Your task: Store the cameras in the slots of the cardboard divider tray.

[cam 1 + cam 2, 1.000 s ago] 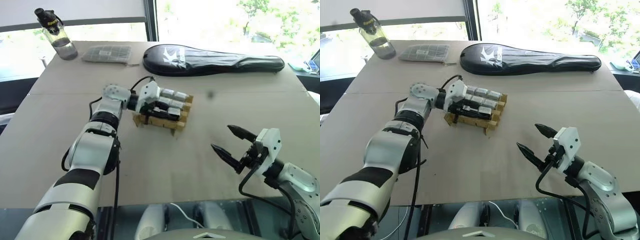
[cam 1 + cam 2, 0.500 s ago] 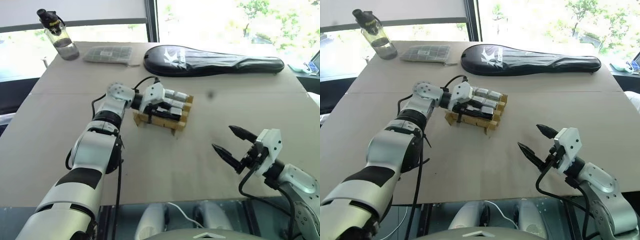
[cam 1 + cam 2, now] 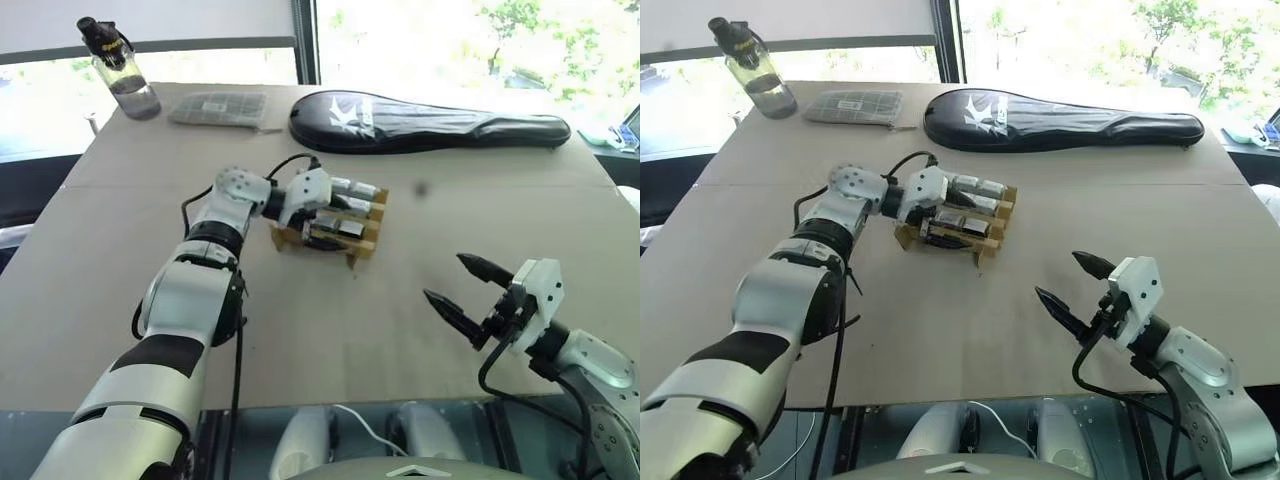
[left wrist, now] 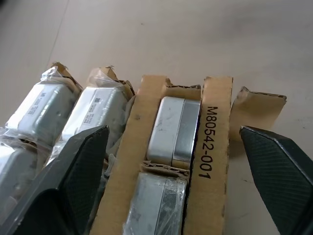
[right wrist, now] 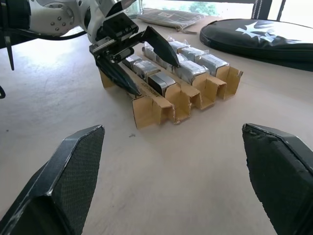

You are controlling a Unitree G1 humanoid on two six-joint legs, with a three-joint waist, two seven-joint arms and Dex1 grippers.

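Note:
The cardboard divider tray (image 3: 362, 244) sits mid-table with several silver-grey cameras (image 3: 356, 189) lying in its slots, some in clear wrap. My left gripper (image 3: 322, 222) hangs open just over the tray's near row, one finger on either side of it. The left wrist view shows a bare silver camera (image 4: 168, 122) resting in a slot between those fingers, next to the cardboard strip (image 4: 215, 147) printed M80542-001. My right gripper (image 3: 445, 278) is open and holds nothing, hovering near the table's front right, well apart from the tray.
A water bottle (image 3: 120, 72), a flat grey mesh pouch (image 3: 218, 108) and a long black racket case (image 3: 430, 122) line the far side. Bare tabletop (image 3: 400, 300) lies between the tray and my right gripper.
My left gripper's fingers have spread apart over the tray, leaving a camera in its slot. The wrist turned slightly. The right arm has stayed still.

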